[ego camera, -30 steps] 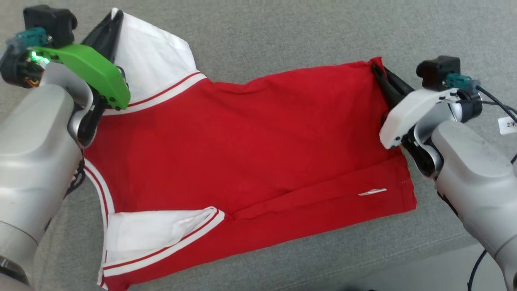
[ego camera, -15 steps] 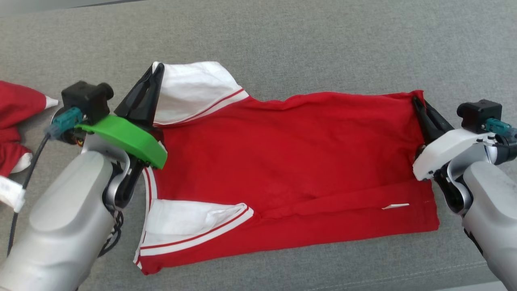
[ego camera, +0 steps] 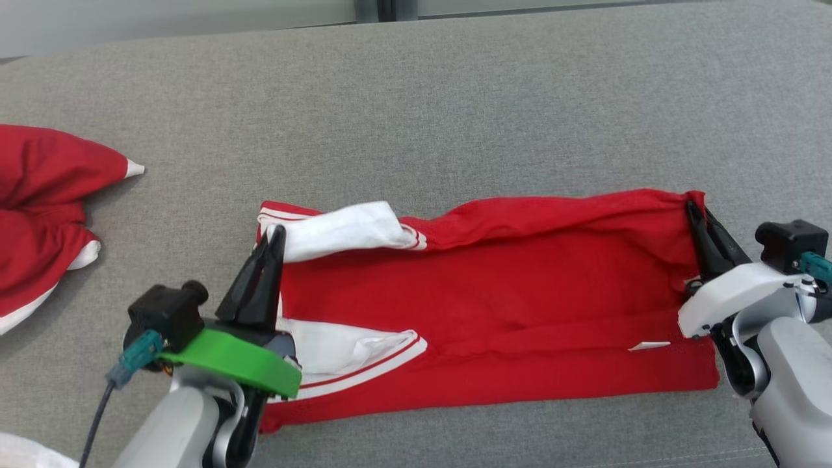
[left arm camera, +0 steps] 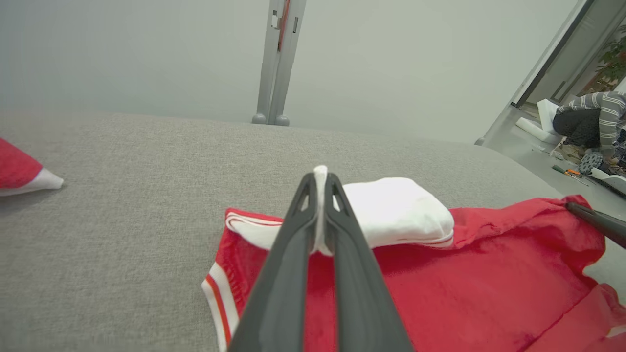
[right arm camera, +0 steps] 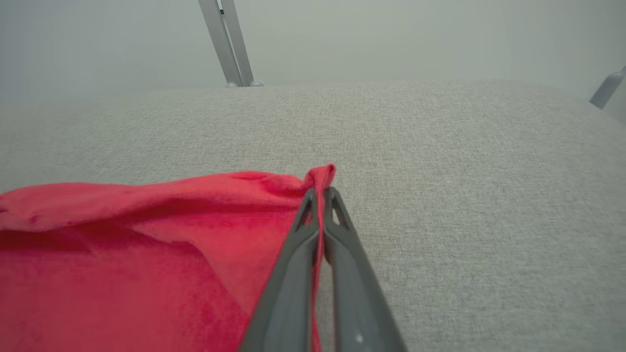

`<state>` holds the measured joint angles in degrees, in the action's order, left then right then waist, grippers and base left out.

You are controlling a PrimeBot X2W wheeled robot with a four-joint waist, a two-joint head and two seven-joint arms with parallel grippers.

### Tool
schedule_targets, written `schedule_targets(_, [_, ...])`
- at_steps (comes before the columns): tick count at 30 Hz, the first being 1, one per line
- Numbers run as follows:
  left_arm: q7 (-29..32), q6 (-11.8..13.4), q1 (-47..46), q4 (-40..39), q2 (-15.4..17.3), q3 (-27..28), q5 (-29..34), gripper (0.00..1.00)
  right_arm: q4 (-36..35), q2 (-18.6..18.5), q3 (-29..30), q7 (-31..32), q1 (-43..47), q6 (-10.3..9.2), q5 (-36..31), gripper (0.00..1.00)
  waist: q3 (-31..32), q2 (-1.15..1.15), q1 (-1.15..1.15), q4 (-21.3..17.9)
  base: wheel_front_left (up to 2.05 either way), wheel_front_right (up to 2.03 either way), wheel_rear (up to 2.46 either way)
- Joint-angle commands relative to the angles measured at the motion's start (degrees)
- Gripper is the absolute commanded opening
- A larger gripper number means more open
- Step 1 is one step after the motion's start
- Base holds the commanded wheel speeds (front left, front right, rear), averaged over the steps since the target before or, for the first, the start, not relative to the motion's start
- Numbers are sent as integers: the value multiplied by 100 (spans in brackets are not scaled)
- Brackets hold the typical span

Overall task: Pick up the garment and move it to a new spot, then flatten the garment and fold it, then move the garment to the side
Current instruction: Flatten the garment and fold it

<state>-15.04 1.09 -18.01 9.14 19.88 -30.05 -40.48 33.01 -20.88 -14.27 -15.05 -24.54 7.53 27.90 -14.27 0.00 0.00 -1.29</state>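
Note:
A red garment with white, red-striped sleeves lies lengthwise across the grey cushion, its far edge lifted and doubling over toward me. My left gripper is shut on the white sleeve at the garment's left end; in the left wrist view the white cloth sits pinched between the dark fingers. At the right end my right gripper is shut on the red hem corner, which pokes up between its fingertips. A second white sleeve lies flat at the near left.
Another red and white garment is bunched at the left edge of the grey cushion. Bare cushion stretches behind the held garment. A metal post stands past the far edge, and a person's striped sleeve shows far right in the left wrist view.
Both grippers have carried the garment's far edge toward me, so the cloth now doubles over into a narrower strip. The head view has shifted, bringing in the other garment.

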Motion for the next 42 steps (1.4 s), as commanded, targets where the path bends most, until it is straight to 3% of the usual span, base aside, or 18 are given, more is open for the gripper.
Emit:
schedule_targets(1, [-15, 34, 254, -75, -70, 67, 38, 0, -70, 12, 112, -17, 172, -9, -44, 0, 52, 0, 0, 35, 0, 0, 0])
schedule_targets(11, [-15, -55, 1327, -58, -537, 536, 272, 0, -644, 208, 644, -17, 1153, -9, -84, 0, 242, 0, 0, 132, 0, 0, 0])
schedule_targets(12, [-15, -67, 1380, -31, -581, 562, 302, 0, -684, 221, 653, -17, 1214, -9, -88, 21, 255, 0, 0, 131, 0, 0, 0])
schedule_targets(13, [-16, -71, 1420, -16, -642, 642, 352, 7, -740, 238, 667, -17, 1281, -9, -85, 58, 277, 0, 0, 132, 0, 0, 0])
schedule_targets(14, [-16, -79, 1453, 6, -678, 698, 404, 54, -786, 252, 675, -17, 1332, -9, -77, 100, 289, 0, 0, 131, 0, 0, 0])
schedule_targets(15, [-16, -88, 1509, 33, -731, 759, 453, 89, -829, 261, 679, -17, 1404, -9, -49, 100, 308, 0, 0, 134, 0, 0, 0])
schedule_targets(16, [-16, -75, 1545, 38, -784, 833, 487, 100, -859, 261, 693, -17, 1455, -9, -40, 100, 320, 0, 0, 138, 0, 0, 0])
schedule_targets(27, [-15, -300, 1648, -119, -1275, 2030, 1557, 100, -1391, 180, 805, -17, 1704, -8, 21, 100, 441, 0, 0, 195, 0, 0, 0])
schedule_targets(34, [-9, -427, 1641, -375, -1550, 2793, 2377, 100, -553, 231, 564, 37, 1347, -8, 4, 100, 483, 0, 0, 258, 0, 0, 0])
schedule_targets(42, [-9, -590, 1518, -339, -1666, 3141, 2934, 100, 471, 351, 253, 123, 1048, -8, 252, 100, 463, 0, 0, 381, 0, 0, 0])
